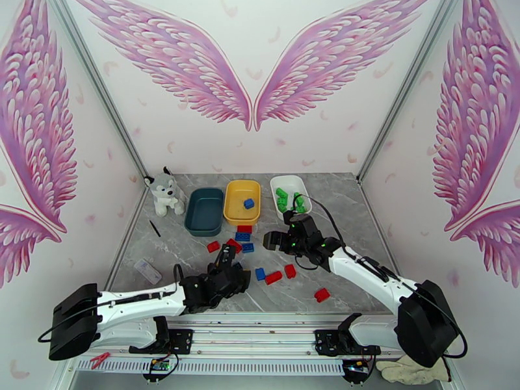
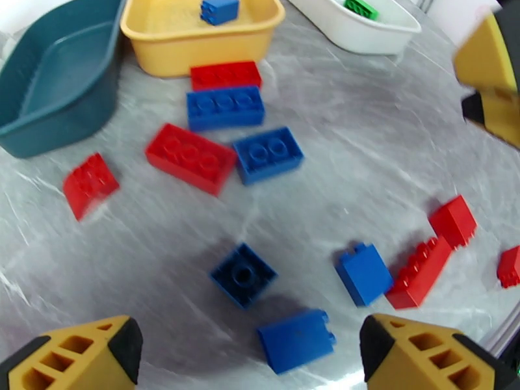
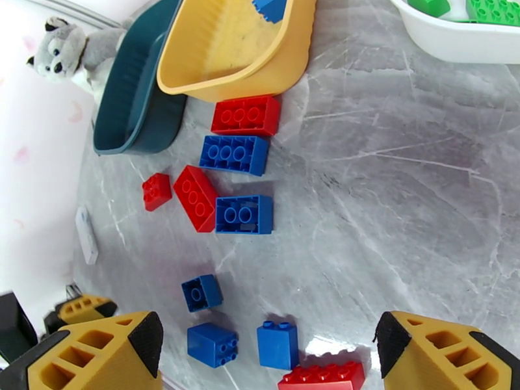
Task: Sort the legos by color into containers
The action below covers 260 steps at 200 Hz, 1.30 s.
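Three containers stand in a row at the back: dark teal (image 1: 203, 211), yellow (image 1: 242, 201) holding one blue lego (image 1: 248, 203), and white (image 1: 290, 196) holding green legos (image 1: 281, 198). Red and blue legos lie scattered on the table in front of them, such as a red one (image 2: 190, 156) and a blue one (image 2: 225, 107). My left gripper (image 1: 231, 258) hovers open over a dark blue brick (image 2: 242, 274) and a blue brick (image 2: 296, 339). To the right of the heap, my right gripper (image 1: 273, 240) is open above the table, with a blue brick (image 3: 277, 344) below it.
A plush husky (image 1: 164, 193) sits at the back left beside the teal tray. A black pen (image 1: 155, 228) and a small white item (image 1: 147, 271) lie on the left. A lone red brick (image 1: 322, 294) lies near the front right.
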Available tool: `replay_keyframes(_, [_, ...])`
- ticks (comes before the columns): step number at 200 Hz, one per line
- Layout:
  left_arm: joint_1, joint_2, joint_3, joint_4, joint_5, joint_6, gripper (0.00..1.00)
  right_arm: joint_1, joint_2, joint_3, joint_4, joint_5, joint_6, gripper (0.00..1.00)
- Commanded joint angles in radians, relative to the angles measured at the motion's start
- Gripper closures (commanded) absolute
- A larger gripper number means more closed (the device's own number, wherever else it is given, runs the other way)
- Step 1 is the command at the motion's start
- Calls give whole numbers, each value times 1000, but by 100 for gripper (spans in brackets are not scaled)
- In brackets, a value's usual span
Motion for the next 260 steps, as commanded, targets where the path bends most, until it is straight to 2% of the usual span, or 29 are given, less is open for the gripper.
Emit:
replay_keyframes(1, [-51,79,12,0,-45,-93,6,-9,3,-14,15,-22,18,5])
replay_keyframes(56, [-91,281,118,-19,-25,-124,7,-10,5,-19,20,-35,30,4])
replay_keyframes(125, [-80,300,112,-41,-42,-144,7,-11,3,-17,12,-26,29,4])
replay_keyframes(186, [-57,363,142,6,-9,-107,22,-15,7,-17,10,-22,29,4])
replay_keyframes(260, [-42,390,168,11,-15,-94,35,-17,9,-16,9,-26,32,4])
